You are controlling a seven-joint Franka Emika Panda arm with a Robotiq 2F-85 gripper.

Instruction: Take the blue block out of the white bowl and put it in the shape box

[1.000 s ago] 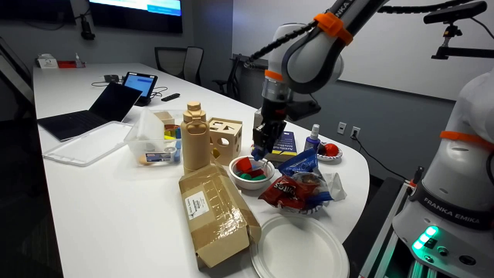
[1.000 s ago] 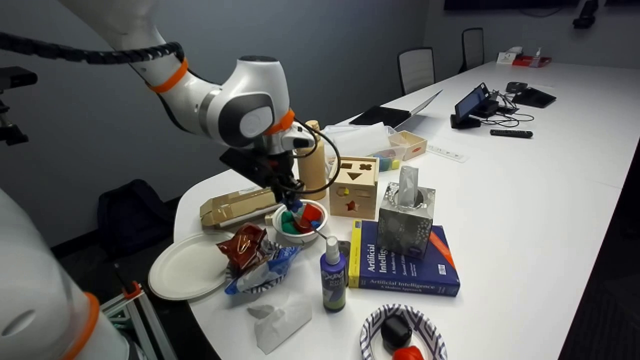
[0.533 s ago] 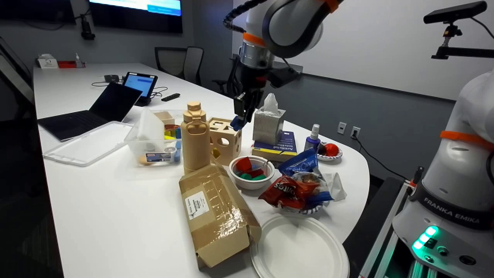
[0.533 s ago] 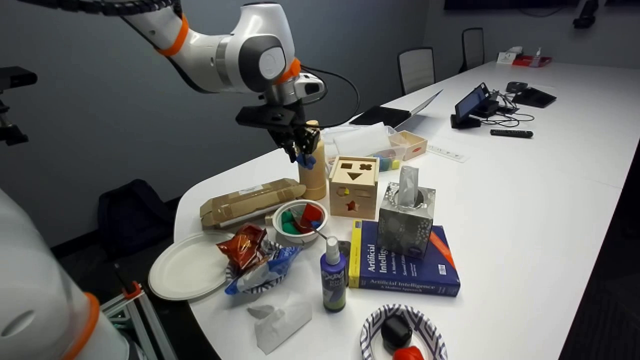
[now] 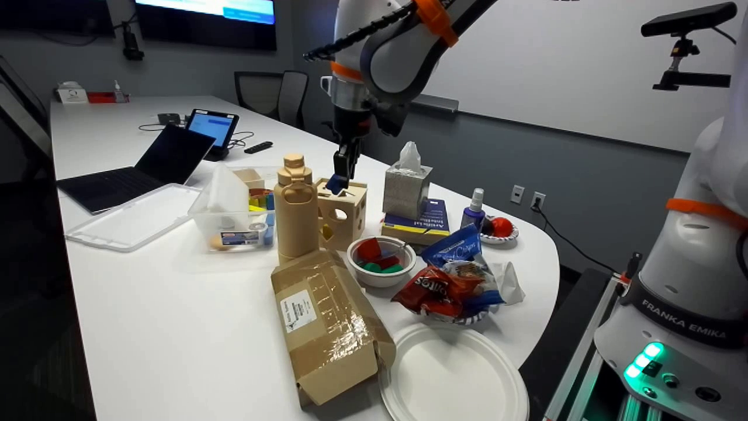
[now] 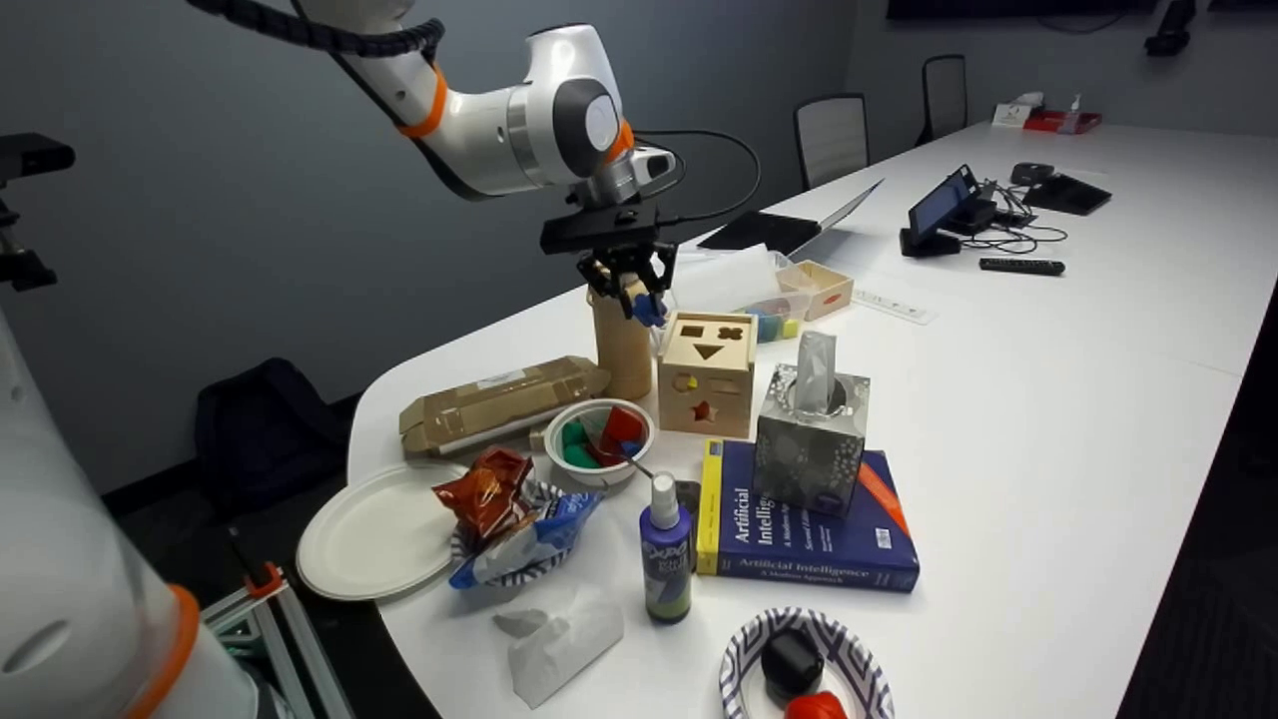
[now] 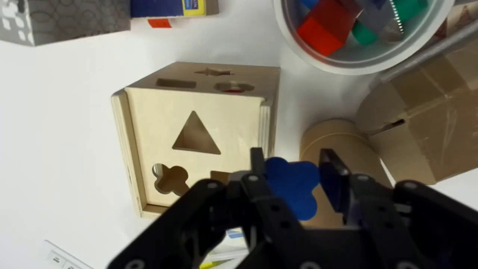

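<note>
Blue block (image 7: 293, 188) sits pinched in the gripper (image 7: 292, 170), clear of the white bowl (image 5: 383, 279), near the top of the wooden box (image 7: 231, 125). Delivery seems the step in hand; next, likely, align with the clover-shaped hole (image 7: 170, 178), then let go.

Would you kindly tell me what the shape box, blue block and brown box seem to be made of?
Shape box: matte wood, likely plywood, by its pale faces and layered-looking edge.
Blue block: evenly coloured, matte; painted wood or plastic, unclear.
Brown box: apparently cardboard, by its colour and folded flaps, with glinting tape.
</note>
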